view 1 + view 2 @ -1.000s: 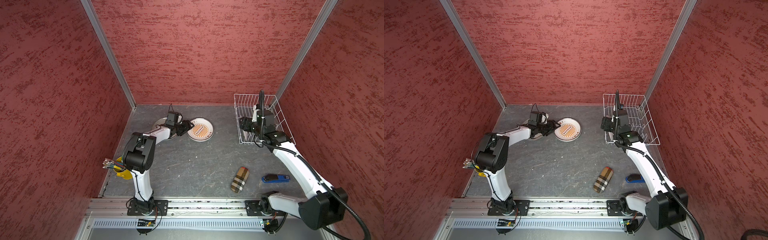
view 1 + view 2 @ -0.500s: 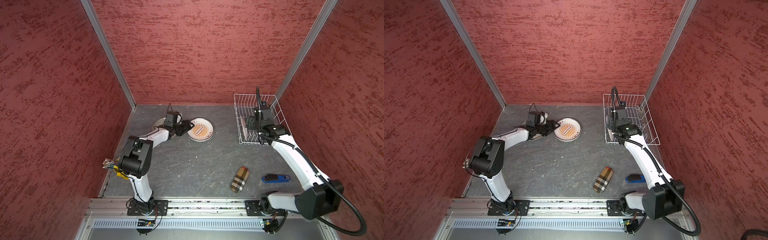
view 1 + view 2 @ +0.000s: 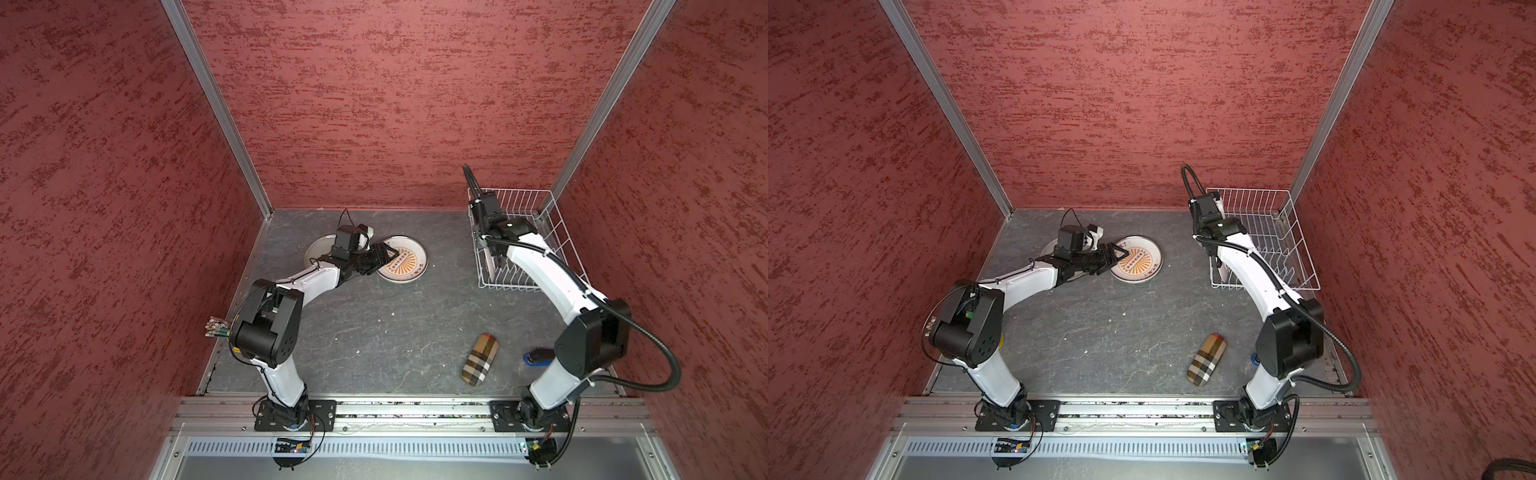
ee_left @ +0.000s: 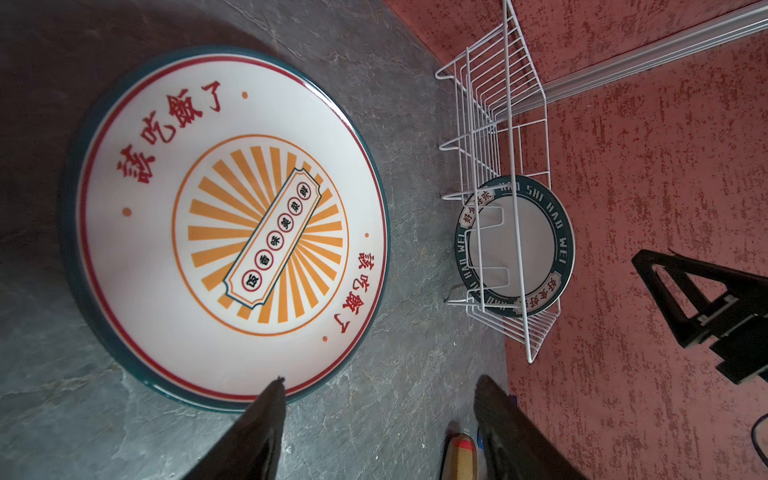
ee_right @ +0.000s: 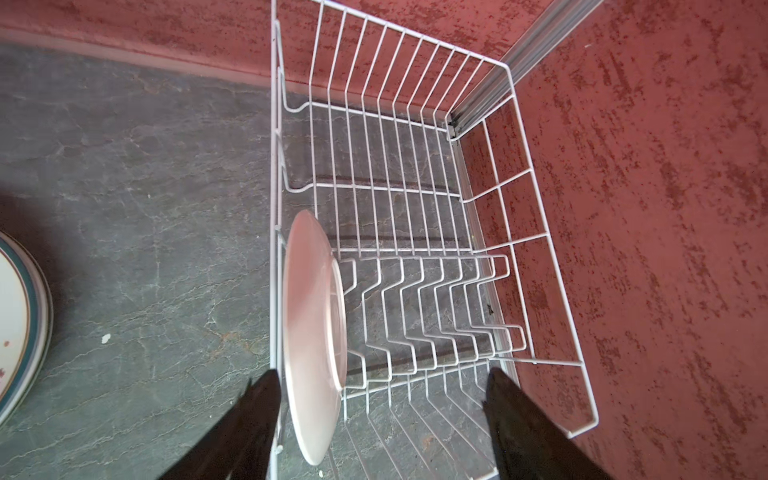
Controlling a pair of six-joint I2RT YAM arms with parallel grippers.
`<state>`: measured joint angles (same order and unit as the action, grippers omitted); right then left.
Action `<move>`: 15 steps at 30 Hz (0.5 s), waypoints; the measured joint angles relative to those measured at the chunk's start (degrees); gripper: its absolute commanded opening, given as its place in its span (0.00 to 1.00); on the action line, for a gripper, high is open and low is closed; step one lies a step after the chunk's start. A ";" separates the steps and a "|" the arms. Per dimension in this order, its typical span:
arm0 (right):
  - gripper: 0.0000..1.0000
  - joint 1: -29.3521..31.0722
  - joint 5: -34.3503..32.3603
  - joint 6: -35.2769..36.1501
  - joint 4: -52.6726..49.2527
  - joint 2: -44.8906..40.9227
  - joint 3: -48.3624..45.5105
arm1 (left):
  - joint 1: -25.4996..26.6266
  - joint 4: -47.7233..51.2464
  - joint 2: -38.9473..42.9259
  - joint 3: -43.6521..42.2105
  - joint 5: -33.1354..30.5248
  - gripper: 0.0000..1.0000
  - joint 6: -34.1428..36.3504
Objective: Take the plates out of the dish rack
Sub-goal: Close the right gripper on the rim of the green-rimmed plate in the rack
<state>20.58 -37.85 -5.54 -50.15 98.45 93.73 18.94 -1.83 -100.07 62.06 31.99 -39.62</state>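
Slate floor [image 3: 374,332], plate [image 5: 316,332] below right end effector [image 5: 381,374] (racked)

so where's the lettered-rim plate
The plate stands on edge in the dish rack, at the end nearest the sunburst plate; right side in both top views.

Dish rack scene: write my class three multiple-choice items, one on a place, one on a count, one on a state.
1. Where is the sunburst plate? A in the rack; B flat on the table; C on edge beside the rack.
2. How many plates stand in the rack? A one; B three; C five.
3. The right gripper is: A shut on a plate; B open; C shut on a rack wire.
Key: 1 B, it lies face up on the table, apart from the rack. 2 A, a lone plate stands at the rack's end and the other slots are bare. 3 B, its fingers stand wide apart above the rack.
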 measured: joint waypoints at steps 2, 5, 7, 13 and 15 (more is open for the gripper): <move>0.66 0.76 -1.49 0.15 -1.84 3.02 2.19 | -0.02 -0.02 0.00 -0.04 0.11 0.73 -0.02; 0.59 1.68 -3.17 0.37 -3.72 6.23 3.21 | 0.00 -0.07 0.00 -0.04 0.07 0.73 0.00; 0.57 2.01 -4.00 0.46 -4.70 7.50 3.21 | 0.04 -0.09 0.00 -0.13 0.07 0.73 0.02; 0.50 2.56 -5.68 0.63 -5.88 8.87 3.30 | 0.04 -0.07 0.00 -0.37 0.04 0.73 0.02; 0.45 2.60 -6.40 0.70 -5.90 9.42 3.41 | 0.04 -0.09 0.00 -0.37 0.04 0.73 0.02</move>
<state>23.18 -44.25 -4.84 -56.05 107.87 97.14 18.98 -1.91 -100.07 61.69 32.03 -39.59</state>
